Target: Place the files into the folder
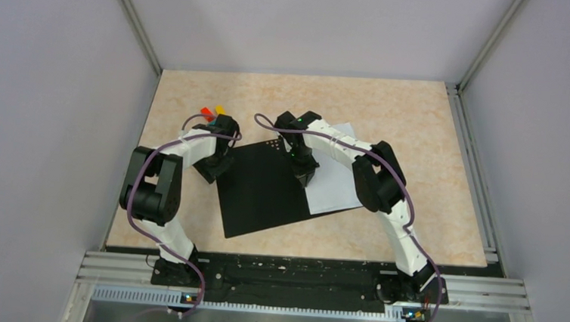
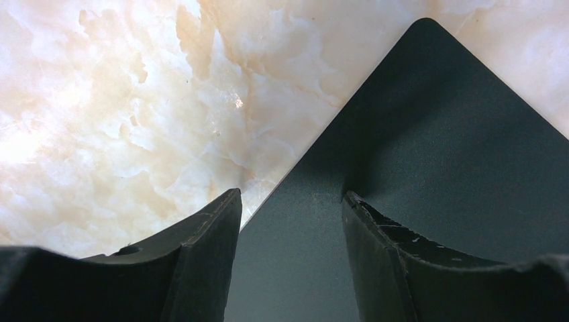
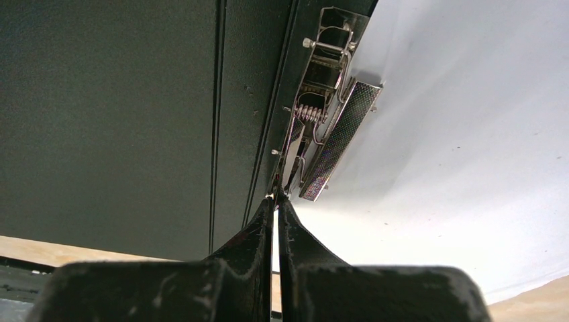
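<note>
The folder (image 1: 261, 193) lies open and flat, its black inside up. White files (image 1: 333, 187) lie on its right half, beside the spine; I cannot tell how many sheets. In the right wrist view the metal spine clip (image 3: 322, 114) has its textured plate tilted up off the white paper (image 3: 456, 168). My right gripper (image 3: 276, 198) is shut on the thin near end of the clip's lever. My left gripper (image 2: 290, 196) stands open over the far left corner of the black cover (image 2: 429, 154). One of its fingers (image 2: 376, 248) is over the cover and the other over the table; it holds nothing.
The table (image 1: 391, 115) is a beige marble-look top with grey walls on three sides. Small red (image 1: 208, 113) and orange (image 1: 219, 110) pieces show just behind the left arm's wrist. A metal rail (image 1: 296, 279) with both arm bases runs along the near edge.
</note>
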Motion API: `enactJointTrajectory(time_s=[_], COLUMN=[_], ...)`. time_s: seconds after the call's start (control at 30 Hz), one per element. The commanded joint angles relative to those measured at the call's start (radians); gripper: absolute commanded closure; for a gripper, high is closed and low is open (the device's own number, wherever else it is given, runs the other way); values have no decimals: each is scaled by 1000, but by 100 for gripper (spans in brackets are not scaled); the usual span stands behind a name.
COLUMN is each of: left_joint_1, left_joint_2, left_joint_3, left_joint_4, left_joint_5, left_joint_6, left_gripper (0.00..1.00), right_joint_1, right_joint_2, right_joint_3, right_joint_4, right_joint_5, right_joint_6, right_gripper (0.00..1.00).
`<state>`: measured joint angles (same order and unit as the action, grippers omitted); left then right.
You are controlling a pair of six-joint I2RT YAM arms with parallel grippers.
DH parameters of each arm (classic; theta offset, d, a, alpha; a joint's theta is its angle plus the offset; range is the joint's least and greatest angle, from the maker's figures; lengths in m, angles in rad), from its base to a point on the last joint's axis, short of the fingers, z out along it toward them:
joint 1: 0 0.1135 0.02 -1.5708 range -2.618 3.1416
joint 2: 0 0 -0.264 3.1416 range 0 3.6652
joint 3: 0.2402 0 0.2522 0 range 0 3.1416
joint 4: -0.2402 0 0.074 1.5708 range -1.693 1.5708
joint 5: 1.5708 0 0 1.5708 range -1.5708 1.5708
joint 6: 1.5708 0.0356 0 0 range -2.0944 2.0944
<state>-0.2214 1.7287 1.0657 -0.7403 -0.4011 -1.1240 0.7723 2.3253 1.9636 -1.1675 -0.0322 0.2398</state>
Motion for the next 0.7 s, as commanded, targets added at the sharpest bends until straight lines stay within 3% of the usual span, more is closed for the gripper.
enactJointTrajectory(time_s=[0.0,0.67], left_joint_1=[-6,-5], left_joint_2=[63,65], left_joint_3=[-27,-27], left_joint_4=[45,44], left_joint_5=[36,40], left_joint_6=[-11,-8], left_gripper=[37,37], right_joint_1=[7,7], right_joint_2=[18,-43], right_joint_3=[-32,-43], right_joint_4=[184,177], right_joint_5=[-38,-9], right_joint_6=[27,33], right_gripper=[100,100])
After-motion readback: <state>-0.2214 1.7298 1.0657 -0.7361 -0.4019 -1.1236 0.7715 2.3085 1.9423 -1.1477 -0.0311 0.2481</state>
